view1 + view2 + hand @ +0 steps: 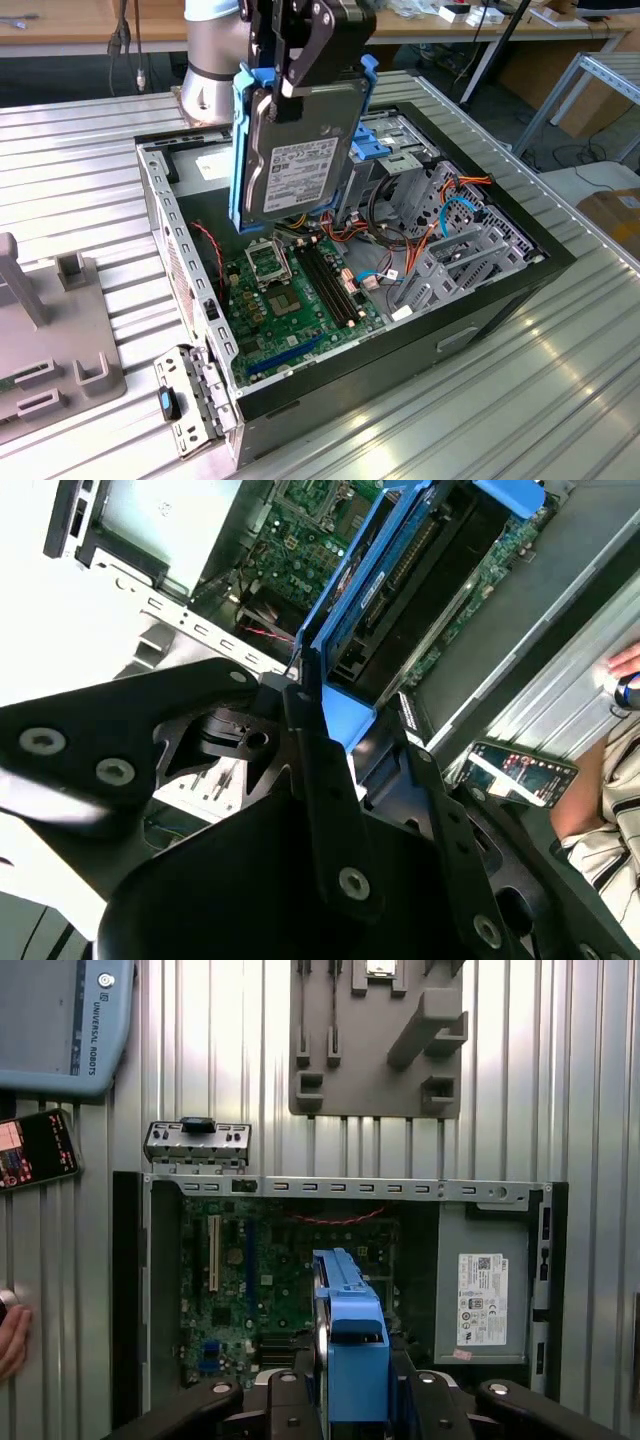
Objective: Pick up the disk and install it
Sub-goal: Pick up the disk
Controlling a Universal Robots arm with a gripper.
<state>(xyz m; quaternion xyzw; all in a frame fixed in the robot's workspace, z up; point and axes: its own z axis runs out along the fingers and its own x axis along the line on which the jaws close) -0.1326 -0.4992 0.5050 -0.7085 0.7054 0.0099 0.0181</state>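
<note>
Nearest in the exterior view, at 7 o'clock, a metal bracket (185, 405) hangs off the near corner of the open case (470, 330), which lies on a ribbed table (520, 400). At 8 o'clock a grey fixture (50, 360) sits on the table, apart from the case.

Inside the case the green board (290, 300) lies flat. A grey cage (455, 255) stands at its 3 o'clock, with orange and blue cables (455, 205) looped over it.

Above the board, toward 12 o'clock, the disk (290, 165) hangs upright with its labelled face to the camera and blue rails down both long edges. Its lower edge is over the socket end of the board and looks clear of it. The gripper (288, 80) is clamped on the disk's upper end, one black finger lying across the labelled face. In the second wrist view the fingers (318, 780) press against the blue rail. In the first wrist view the disk is seen edge-on between them, over the board.

Behind, at 11 o'clock, stands the arm (210, 60), and farther back a wooden bench (80, 25).

In the first wrist view a phone (35, 1150) lies on the table beside the case, with a pendant (60, 1015) just beside it and a person's hand (12, 1340) near the case wall.
</note>
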